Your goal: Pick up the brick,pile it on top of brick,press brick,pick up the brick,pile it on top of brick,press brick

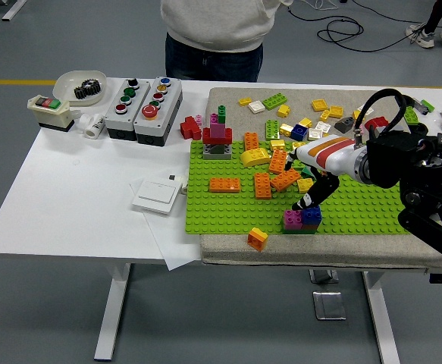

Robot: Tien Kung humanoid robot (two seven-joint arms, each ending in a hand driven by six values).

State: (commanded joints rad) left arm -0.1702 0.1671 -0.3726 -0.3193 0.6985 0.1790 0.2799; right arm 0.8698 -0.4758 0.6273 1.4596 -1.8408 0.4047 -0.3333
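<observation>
- the small stack, a magenta brick beside a blue one on a dark green base, stands on the green baseplate near its front edge.
- the right hand hangs just above the stack; its dark fingers point down toward the stack's top and hold nothing. whether the tips touch the bricks cannot be told.
- the white and orange-striped wrist leads back to the black arm, which comes in from the right.
- just behind the hand lie orange bricks in a loose cluster on the baseplate, with a yellow brick further back.
- a flat orange brick sits alone on the baseplate to the left.
- a taller tower of grey, red, magenta and green bricks stands at the baseplate's far left corner.
- one orange brick lies off the baseplate's front edge, on the grey mat.
- more loose bricks are scattered on the mat behind the baseplate.
- on the white table to the left: a white switch, two button boxes and a bowl with a gear.
- a person stands at the far side.
</observation>
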